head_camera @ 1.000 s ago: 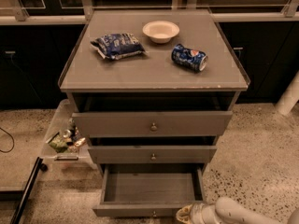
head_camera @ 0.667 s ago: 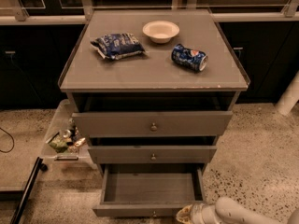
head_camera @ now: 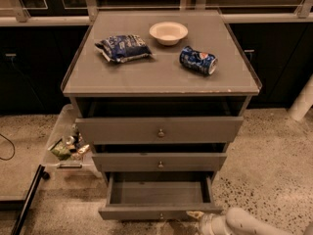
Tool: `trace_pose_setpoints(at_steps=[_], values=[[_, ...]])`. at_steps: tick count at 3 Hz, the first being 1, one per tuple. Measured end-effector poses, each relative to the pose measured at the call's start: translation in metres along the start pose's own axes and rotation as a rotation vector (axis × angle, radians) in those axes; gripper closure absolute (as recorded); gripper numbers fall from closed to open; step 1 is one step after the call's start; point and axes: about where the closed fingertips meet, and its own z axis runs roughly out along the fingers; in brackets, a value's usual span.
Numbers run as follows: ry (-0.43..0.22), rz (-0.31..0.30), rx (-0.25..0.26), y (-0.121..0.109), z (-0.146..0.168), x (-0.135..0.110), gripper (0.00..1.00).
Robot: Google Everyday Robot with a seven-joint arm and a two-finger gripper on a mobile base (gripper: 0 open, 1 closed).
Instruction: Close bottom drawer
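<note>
Bottom drawer (head_camera: 159, 194) of a grey chest (head_camera: 161, 77) stands pulled well out towards me, the lowest of three, with its bare inside floor showing and its narrow front panel close to the lower edge of my view. The middle drawer (head_camera: 122, 161) above it sits out a little, and the top drawer (head_camera: 122, 129) is out slightly too, leaving a dark gap under the chest's top; each has a small round knob at the centre. My gripper (head_camera: 197, 215) is at the bottom right of the view, low down just beside the right end of the open drawer's front, and I cannot tell whether it touches the panel, but it is wide open. The pale arm (head_camera: 239, 223) runs from it off to the lower right. On top of the chest lie a crumpled blue snack bag (head_camera: 123, 48) at the left, a white bowl (head_camera: 168, 33) near the back, and a blue soda can (head_camera: 198, 60) on its side at the right, all apart from each other. A clear bin (head_camera: 61, 131) holding small clutter sits on the speckled floor (head_camera: 264, 155) to the left of the chest.
</note>
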Motion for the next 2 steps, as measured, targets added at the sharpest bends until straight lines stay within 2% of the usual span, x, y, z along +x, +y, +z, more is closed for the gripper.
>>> trace_pose_setpoints(at_steps=[2], values=[[-0.008,-0.077,0.088,-0.094,-0.010,-0.011,0.57]])
